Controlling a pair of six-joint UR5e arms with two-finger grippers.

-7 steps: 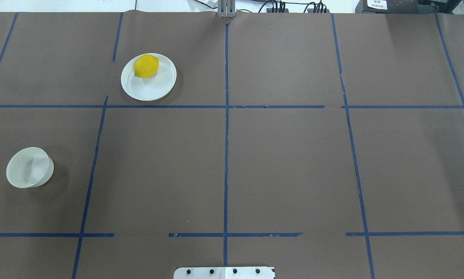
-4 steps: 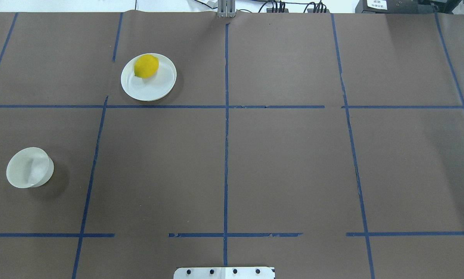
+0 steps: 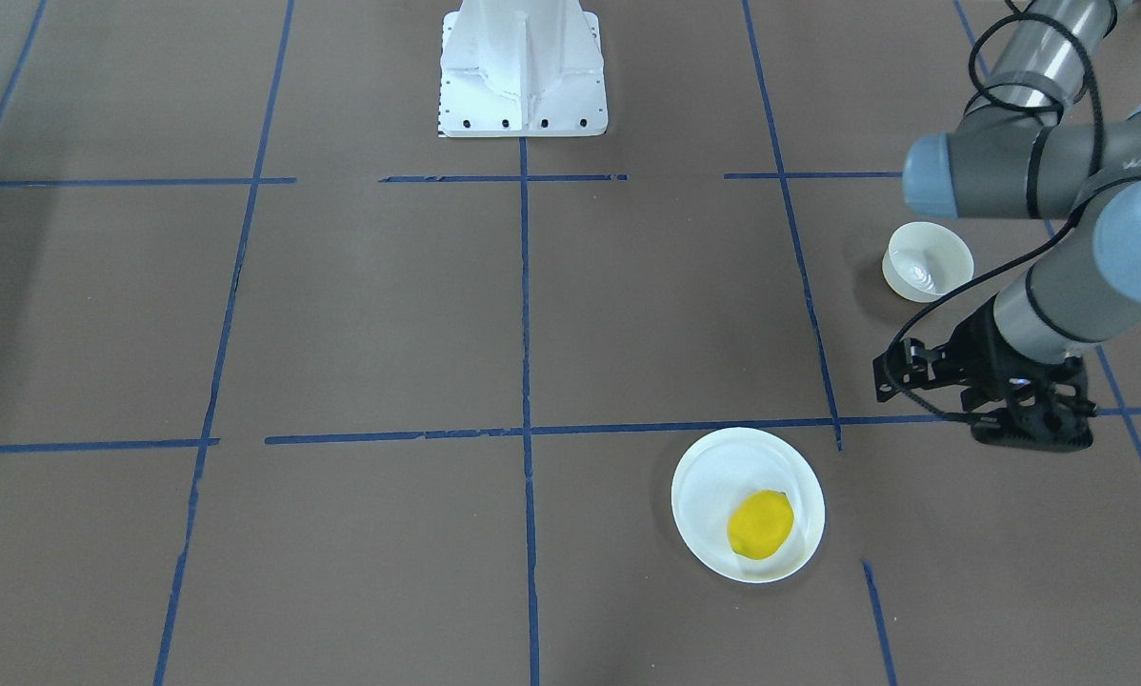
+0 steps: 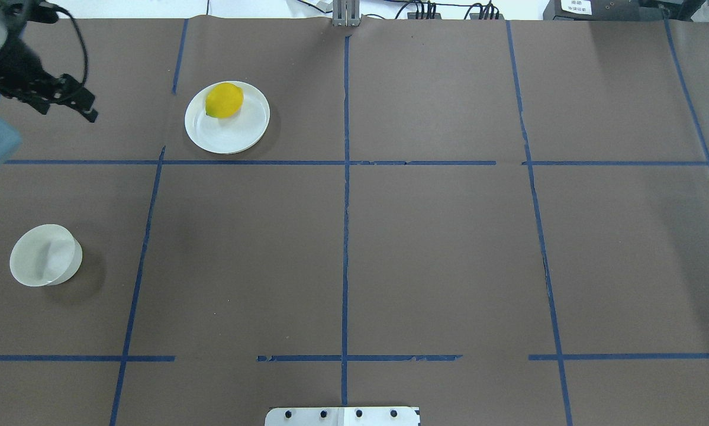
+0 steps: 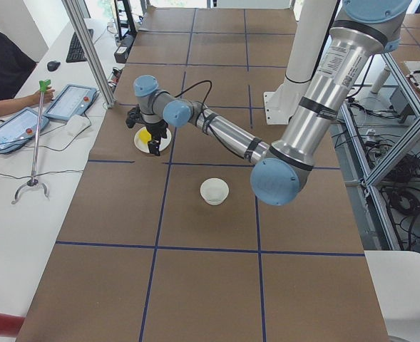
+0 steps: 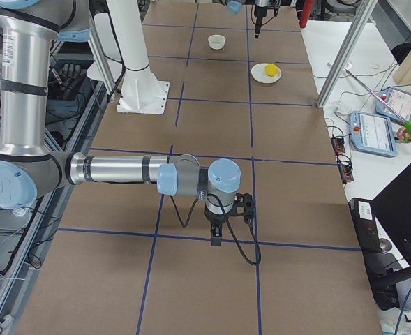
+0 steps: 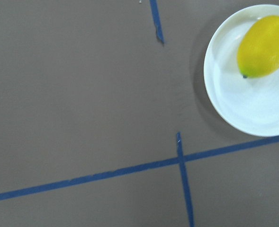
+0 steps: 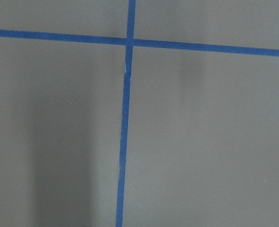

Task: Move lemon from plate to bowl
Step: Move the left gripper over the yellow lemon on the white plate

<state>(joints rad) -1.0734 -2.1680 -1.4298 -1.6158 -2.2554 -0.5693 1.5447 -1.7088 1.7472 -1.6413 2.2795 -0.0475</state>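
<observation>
The yellow lemon (image 4: pixel 224 100) lies on the far side of the flat white plate (image 4: pixel 236 136) at the table's back left. It also shows in the left wrist view (image 7: pixel 265 46) at the upper right. The small deep white bowl (image 4: pixel 44 255) stands empty at the front left. My left gripper (image 4: pixel 88 112) hangs above the table to the left of the plate, apart from it; it also shows in the front-facing view (image 3: pixel 1032 436). It is open. My right gripper (image 6: pixel 215 241) points down over bare table far to the right; it is open.
Brown paper with blue tape lines (image 4: pixel 345 177) covers the table. The robot's white base (image 3: pixel 523 67) stands at the middle of the near edge. An operator's table with tablets (image 5: pixel 67 103) runs along the far side.
My left arm and gripper have come into the overhead view at the top left, where no arm showed before. The lemon, plate and bowl have not moved.
</observation>
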